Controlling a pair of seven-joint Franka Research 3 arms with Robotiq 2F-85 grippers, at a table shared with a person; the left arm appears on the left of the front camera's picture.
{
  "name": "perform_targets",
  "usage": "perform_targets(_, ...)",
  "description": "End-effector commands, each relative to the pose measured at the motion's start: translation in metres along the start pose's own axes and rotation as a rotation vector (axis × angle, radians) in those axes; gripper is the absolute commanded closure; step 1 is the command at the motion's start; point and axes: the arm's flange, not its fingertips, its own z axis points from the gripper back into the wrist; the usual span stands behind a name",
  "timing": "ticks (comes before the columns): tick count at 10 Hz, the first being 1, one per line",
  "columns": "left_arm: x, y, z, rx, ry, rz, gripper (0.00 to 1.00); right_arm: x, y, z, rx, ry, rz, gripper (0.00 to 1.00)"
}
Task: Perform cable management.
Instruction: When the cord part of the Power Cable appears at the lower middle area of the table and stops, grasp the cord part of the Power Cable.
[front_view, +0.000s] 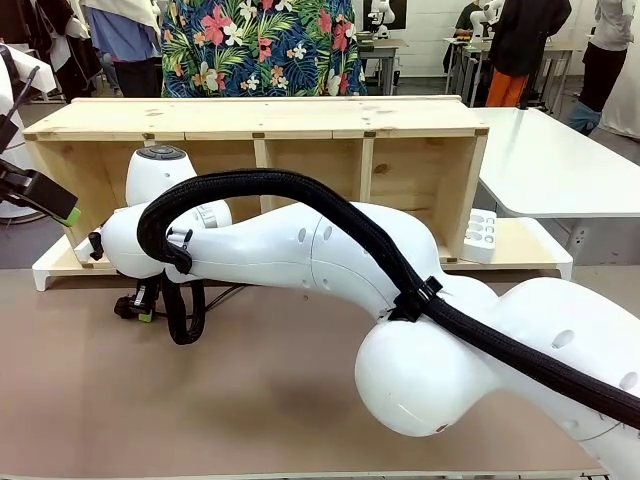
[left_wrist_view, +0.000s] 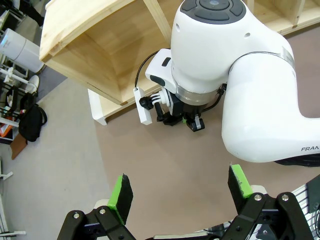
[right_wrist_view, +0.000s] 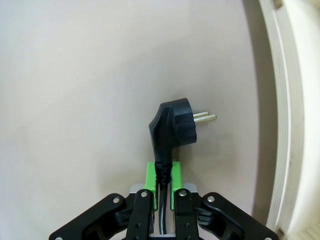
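Note:
In the right wrist view, the cable (right_wrist_view: 160, 175) runs up between my right gripper's green pads and ends in a chunky black plug (right_wrist_view: 172, 125). The plug's two metal pins point toward the white shelf edge. My right gripper (right_wrist_view: 161, 182) is shut on the cord just below the plug, close over the brown table. From the front, this gripper (front_view: 135, 308) hangs low at the table's left, in front of the wooden shelf. My left gripper (left_wrist_view: 180, 187) is open with nothing between its fingers. It hovers high at the left edge (front_view: 60, 205) and looks down on the right gripper (left_wrist_view: 194, 122).
A long wooden shelf unit (front_view: 270, 115) on a white base board (front_view: 540, 255) spans the back of the table. A white multi-socket block (front_view: 480, 235) stands at its right end. My right arm's thick ribbed hose (front_view: 300, 195) crosses the middle. A person in a floral shirt (front_view: 260, 50) stands behind the shelf.

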Motion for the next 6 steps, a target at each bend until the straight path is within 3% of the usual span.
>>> perform_targets(1, 0.0008, 0.0008, -0.0007, 0.002, -0.001, -0.005, 0.00, 0.0005, -0.0015, 0.0011, -0.002, -0.005, -0.004, 1.00)
perform_targets(6, 0.0008, 0.0008, -0.0007, 0.002, -0.001, -0.005, 0.00, 0.0005, -0.0015, 0.0011, -0.002, -0.005, -0.004, 1.00)
